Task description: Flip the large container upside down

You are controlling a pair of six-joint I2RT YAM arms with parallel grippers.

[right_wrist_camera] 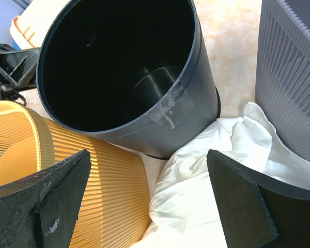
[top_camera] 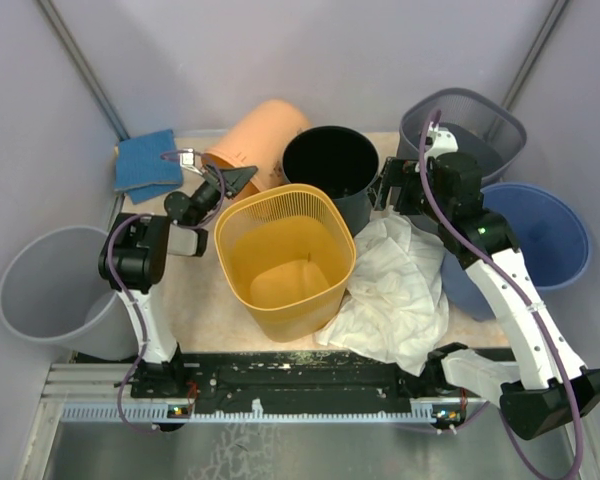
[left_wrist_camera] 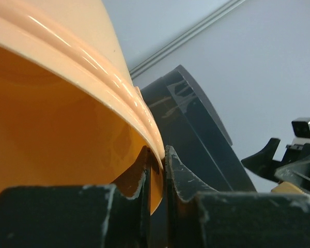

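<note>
Tabletop (top_camera: 205, 305), left end effector (left_wrist_camera: 157, 155) clamped on orange container (left_wrist_camera: 57, 129)

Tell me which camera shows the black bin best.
Right wrist: the black bin takes up the upper middle of the frame, its mouth, inside and taped rim clear. Top external shows mostly its mouth, from above; left wrist only a sliver of its side.

No legible text or labels anywhere.

Beige table (top_camera: 205, 300) with orange bin (top_camera: 265, 135), yellow bin (top_camera: 285, 255), black bin (top_camera: 330, 165), white cloth (top_camera: 395, 290)
</note>
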